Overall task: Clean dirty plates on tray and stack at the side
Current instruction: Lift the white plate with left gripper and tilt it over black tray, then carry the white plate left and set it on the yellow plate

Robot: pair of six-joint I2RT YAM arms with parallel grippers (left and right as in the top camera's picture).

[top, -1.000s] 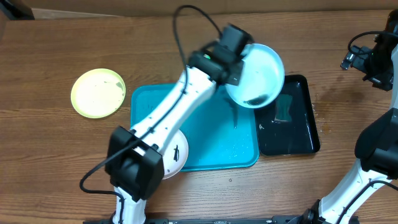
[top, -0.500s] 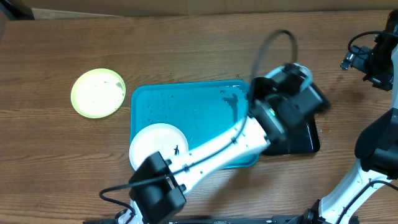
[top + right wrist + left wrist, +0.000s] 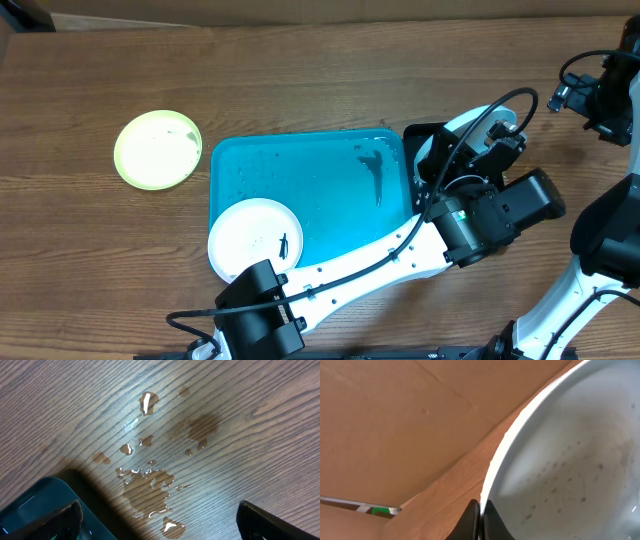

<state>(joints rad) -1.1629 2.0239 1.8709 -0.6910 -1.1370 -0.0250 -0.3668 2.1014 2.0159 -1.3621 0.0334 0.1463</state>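
My left gripper [image 3: 480, 516] is shut on the rim of the light blue plate [image 3: 570, 460], which carries small dark specks. In the overhead view the gripper [image 3: 456, 160] holds the plate [image 3: 467, 124] tilted over the black tray, and my arm hides most of the plate. The white plate [image 3: 252, 240], with a dark smudge, lies in the front left corner of the turquoise tray [image 3: 330, 170]. The yellow-green plate [image 3: 157, 150] lies on the table left of the tray. My right gripper [image 3: 598, 100] is open and empty at the far right, and also shows in the right wrist view [image 3: 160, 525].
A black tray [image 3: 424, 135] stands right of the turquoise tray, mostly under my left arm; its corner shows in the right wrist view [image 3: 30, 510]. Water puddles [image 3: 150, 485] lie on the wooden table beneath the right gripper. Cardboard shows behind the table.
My left arm has swung the light blue plate right and up, from above the tray's back edge to over the black tray. The white plate is uncovered. The right arm is still.
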